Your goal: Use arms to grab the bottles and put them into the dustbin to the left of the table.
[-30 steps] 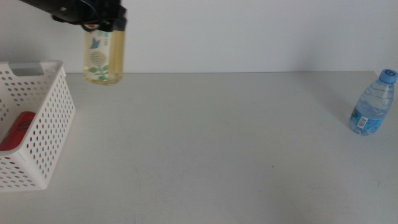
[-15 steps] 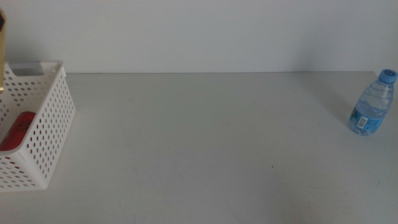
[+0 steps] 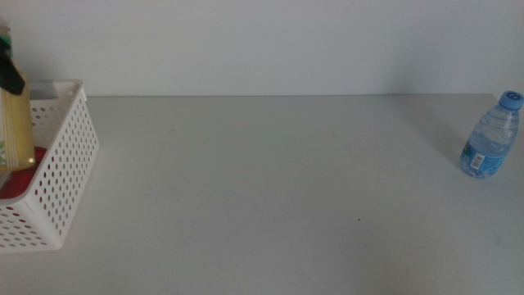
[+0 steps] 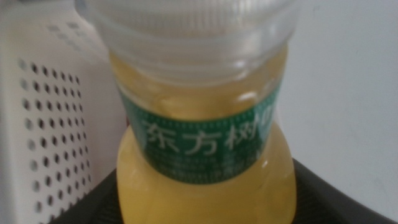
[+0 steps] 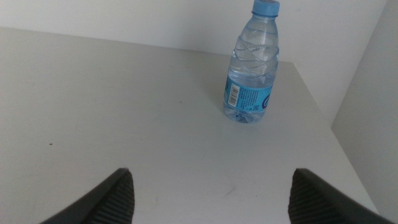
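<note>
Holding the tea bottle (image 3: 15, 131) over the dustbin (image 3: 57, 176), the left end effector (image 3: 10, 72) shows only as a dark sliver at the frame edge above the basket. The left wrist view confirms the hold: dark jaws clamp both sides of the bottle (image 4: 205, 162), with the perforated basket wall (image 4: 56, 124) just beside it. The bottle's lower end sits inside the dustbin's rim, and a red soda can (image 3: 20, 182) already lies in the dustbin.

Step in hand: depositing the tea bottle. Judgement: the next move calls for the jaws to part so the bottle falls clear inside the walls, beside the can.

The water bottle (image 3: 491, 135) stands upright well apart from the dustbin, at the opposite end of the surface (image 3: 270, 188). The right end effector (image 5: 211, 193) faces the water bottle (image 5: 252, 65) with jaws spread wide and nothing between them. Judgement: that bottle remains for last.
</note>
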You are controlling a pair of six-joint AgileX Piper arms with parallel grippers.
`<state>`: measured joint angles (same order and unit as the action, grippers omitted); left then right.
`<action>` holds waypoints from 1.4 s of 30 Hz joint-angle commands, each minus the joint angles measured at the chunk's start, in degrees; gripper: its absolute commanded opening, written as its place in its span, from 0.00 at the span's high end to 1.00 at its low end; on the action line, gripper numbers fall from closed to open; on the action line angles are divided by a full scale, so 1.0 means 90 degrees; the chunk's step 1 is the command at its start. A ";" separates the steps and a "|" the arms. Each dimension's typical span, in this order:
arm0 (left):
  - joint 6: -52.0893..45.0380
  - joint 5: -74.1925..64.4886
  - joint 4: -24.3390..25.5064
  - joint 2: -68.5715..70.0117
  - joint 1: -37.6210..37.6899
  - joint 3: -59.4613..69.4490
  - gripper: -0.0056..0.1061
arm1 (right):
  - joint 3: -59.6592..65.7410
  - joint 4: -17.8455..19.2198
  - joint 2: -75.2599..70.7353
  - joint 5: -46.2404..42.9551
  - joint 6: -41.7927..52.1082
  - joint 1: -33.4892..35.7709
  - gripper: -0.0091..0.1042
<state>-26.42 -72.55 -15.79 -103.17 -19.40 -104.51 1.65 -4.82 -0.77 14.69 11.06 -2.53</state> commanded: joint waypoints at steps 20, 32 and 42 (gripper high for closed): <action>-0.0100 0.1096 -0.0542 0.0162 0.0006 0.1844 0.44 | -0.0066 0.0076 -0.0137 -0.0473 0.0073 -0.0036 0.36; -0.0084 0.1046 -0.0559 0.1236 0.0006 0.1862 0.11 | -0.0066 0.0076 -0.0137 -0.0473 0.0073 -0.0036 0.36; -0.0223 0.0887 -0.0976 0.3147 0.0121 0.2398 0.11 | -0.0066 0.0076 -0.0137 -0.0473 0.0073 -0.0036 0.36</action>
<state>-27.97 -65.43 -21.79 -79.14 -18.93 -82.03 1.65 -4.82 -0.77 14.69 11.06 -2.53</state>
